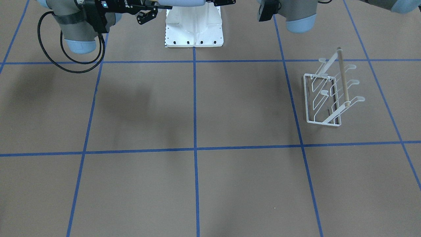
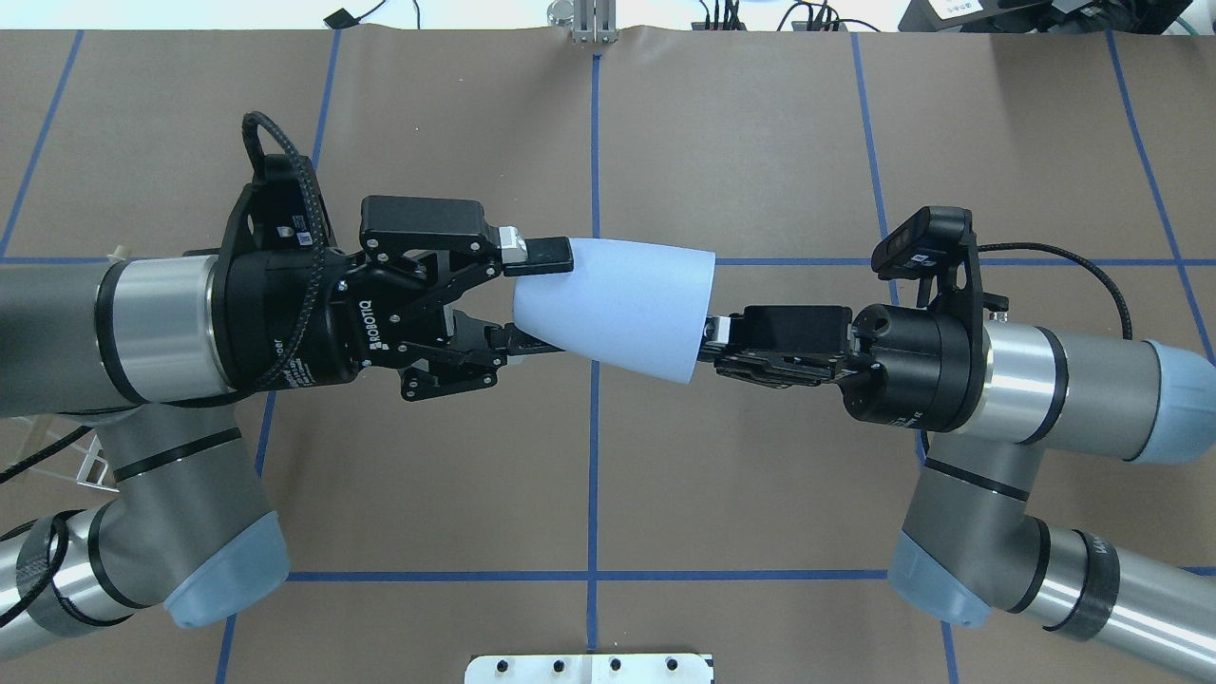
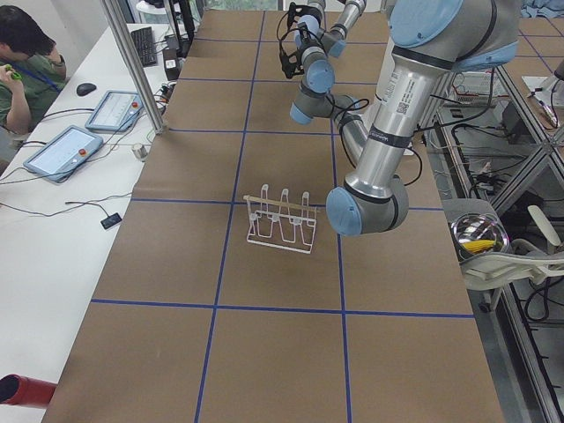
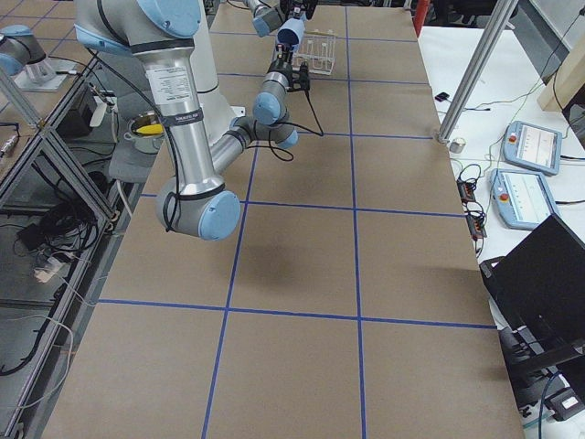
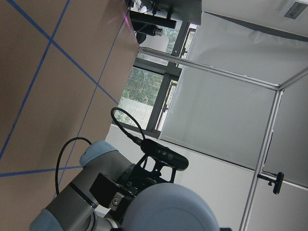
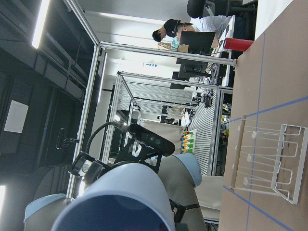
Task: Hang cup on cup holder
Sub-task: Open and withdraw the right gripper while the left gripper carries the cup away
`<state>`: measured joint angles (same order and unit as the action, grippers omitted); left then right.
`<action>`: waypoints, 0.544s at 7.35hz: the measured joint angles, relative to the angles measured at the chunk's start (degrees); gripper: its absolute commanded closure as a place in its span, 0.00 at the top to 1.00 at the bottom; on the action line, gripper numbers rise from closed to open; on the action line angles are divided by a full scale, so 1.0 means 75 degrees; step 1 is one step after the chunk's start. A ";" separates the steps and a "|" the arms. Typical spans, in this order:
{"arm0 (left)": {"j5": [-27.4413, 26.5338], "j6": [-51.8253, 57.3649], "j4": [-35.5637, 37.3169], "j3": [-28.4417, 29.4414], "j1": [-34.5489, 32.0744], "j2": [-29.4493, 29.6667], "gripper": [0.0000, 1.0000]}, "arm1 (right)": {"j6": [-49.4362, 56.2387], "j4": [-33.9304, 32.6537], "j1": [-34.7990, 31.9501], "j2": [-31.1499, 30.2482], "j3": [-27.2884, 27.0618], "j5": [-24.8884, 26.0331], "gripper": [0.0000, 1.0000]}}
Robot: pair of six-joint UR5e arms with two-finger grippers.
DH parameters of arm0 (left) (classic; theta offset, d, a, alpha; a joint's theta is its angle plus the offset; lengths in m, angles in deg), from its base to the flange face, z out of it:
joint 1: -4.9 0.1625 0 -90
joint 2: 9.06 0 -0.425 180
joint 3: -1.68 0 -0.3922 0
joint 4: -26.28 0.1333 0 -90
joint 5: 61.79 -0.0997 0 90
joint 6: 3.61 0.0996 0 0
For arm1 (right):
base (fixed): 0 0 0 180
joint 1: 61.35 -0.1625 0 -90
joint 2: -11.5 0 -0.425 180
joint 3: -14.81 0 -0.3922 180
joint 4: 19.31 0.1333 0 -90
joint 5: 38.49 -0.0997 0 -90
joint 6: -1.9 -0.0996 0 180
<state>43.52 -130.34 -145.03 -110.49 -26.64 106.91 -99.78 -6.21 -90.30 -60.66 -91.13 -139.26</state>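
Note:
The light blue cup (image 2: 617, 304) is held level, high above the table's middle, between both grippers. My left gripper (image 2: 549, 302) is shut on the cup's narrow closed end, one finger on each side. My right gripper (image 2: 708, 339) is opening at the rim at the wide end. The cup also shows in the left wrist view (image 5: 168, 207), in the right wrist view (image 6: 120, 197) and in the exterior right view (image 4: 289, 37). The white wire cup holder (image 1: 329, 95) stands empty on the table on my left side, and also shows in the exterior left view (image 3: 282, 220) and the right wrist view (image 6: 262, 159).
The white robot base plate (image 1: 194, 29) sits at the table's near edge between the arms. An operator (image 3: 26, 53) sits at a side desk with tablets (image 3: 66, 150). A metal bowl (image 3: 480, 238) stands off the table behind my left arm.

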 measured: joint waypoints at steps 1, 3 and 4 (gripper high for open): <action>0.0009 0.0011 0.0014 -0.0004 0.0000 -0.0007 0.00 | -0.0097 0.0000 0.0000 0.0000 -0.0043 0.0018 1.00; 0.0157 0.0018 0.0036 -0.0007 -0.0031 -0.0009 0.00 | -0.0268 0.0004 -0.0022 -0.0044 -0.0083 0.0021 1.00; 0.0330 0.0020 0.0058 -0.0008 -0.0174 -0.0042 0.00 | -0.0287 -0.0001 -0.0057 -0.0105 -0.0083 0.0016 1.00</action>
<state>45.99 -130.18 -144.59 -110.55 -27.94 106.60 -101.93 -6.22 -90.73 -61.44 -91.75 -139.14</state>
